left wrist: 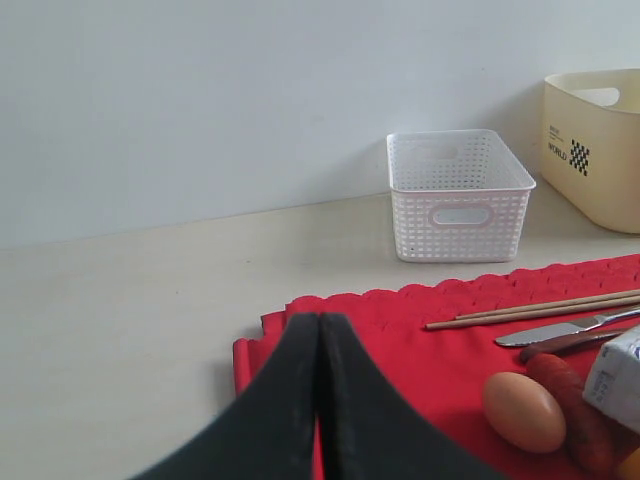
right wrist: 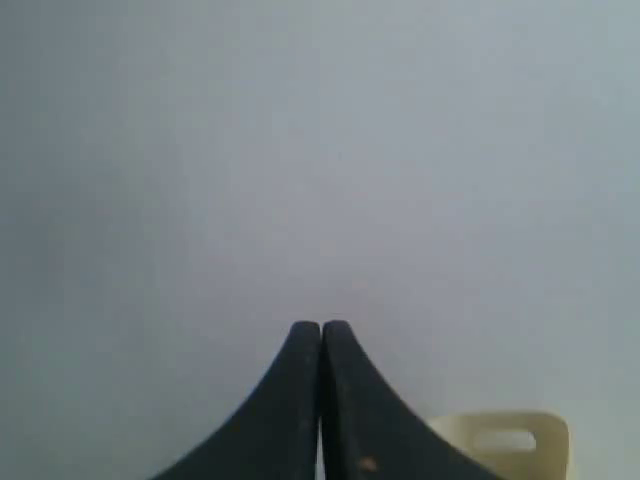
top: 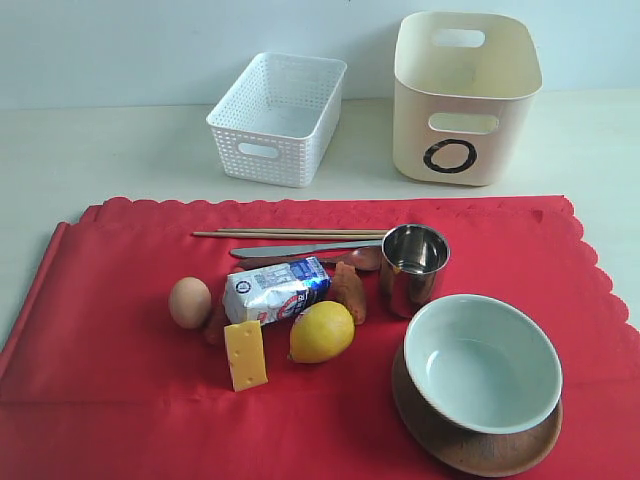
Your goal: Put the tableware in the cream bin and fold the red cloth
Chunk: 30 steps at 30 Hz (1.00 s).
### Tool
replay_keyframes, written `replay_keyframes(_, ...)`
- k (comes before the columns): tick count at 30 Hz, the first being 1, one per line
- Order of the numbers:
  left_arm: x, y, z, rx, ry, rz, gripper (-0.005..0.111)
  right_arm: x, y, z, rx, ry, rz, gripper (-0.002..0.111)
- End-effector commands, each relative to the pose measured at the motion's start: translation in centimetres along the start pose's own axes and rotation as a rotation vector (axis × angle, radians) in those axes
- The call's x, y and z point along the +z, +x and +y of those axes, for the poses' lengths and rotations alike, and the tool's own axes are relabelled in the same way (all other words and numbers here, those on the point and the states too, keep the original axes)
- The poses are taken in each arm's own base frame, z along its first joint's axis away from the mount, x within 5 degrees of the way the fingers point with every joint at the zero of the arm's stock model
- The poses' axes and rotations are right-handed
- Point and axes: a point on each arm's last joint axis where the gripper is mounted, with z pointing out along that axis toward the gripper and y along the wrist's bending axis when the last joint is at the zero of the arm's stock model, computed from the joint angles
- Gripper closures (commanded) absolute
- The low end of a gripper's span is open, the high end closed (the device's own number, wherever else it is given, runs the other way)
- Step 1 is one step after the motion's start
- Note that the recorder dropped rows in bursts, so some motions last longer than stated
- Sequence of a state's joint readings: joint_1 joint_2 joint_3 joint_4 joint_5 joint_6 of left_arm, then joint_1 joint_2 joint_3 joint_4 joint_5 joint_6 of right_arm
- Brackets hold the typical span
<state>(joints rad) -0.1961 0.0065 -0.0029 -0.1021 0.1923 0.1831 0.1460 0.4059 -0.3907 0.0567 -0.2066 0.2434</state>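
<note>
Cloth [top: 120, 340]: I see a large bright red sheet with a scalloped far edge, spread open and unfolded on the table [top: 100, 150].
Bin [top: 465, 100]: tall cream tub, upright, just past the cloth's far edge on the right; its black ring mark faces me.
Bowl [top: 482, 362]: pale green-white, upright, empty, sitting on the plate at the cloth's near right.
Plate [top: 470, 445]: round brown wood; I see only its near rim around the bowl.
Cup [top: 413, 265]: shiny steel, upright, just behind the bowl.
Chopsticks [top: 290, 234]: two wooden sticks lying flat, side by side, left of the cup.
Knife [top: 300, 249]: metal, flat, just in front of the chopsticks.
Spoon [top: 340, 260]: dark wood, beside the knife, its bowl end by the cup.
</note>
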Motion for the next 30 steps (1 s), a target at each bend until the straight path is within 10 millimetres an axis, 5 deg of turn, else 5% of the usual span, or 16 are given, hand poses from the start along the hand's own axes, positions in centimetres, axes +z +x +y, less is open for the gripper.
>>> replay_keyframes(1, 0.0, 0.1, 0.0, -0.002, 0.006, -0.005, 0.106, 6.1, 2.4, -0.6, -0.039, 0.067, 0.251, 0.108)
replay_keyframes(6, 0.0, 0.1, 0.0, -0.002, 0.006, -0.005, 0.106, 14.0, 5.9, -1.0, -0.145, 0.088, 0.537, 0.108)
replay_keyframes(11, 0.0, 0.1, 0.0, -0.002, 0.006, -0.005, 0.106, 18.9, 8.9, 2.6, -0.316, -0.048, 0.785, 0.108)
replay_keyframes(20, 0.0, 0.1, 0.0, -0.002, 0.006, -0.005, 0.106, 21.3, 15.5, 6.1, -0.438, -0.221, 1.043, 0.108)
replay_keyframes(30, 0.0, 0.1, 0.0, -0.002, 0.006, -0.005, 0.106, 21.4, 19.4, 9.1, -0.506, -0.410, 1.241, 0.108)
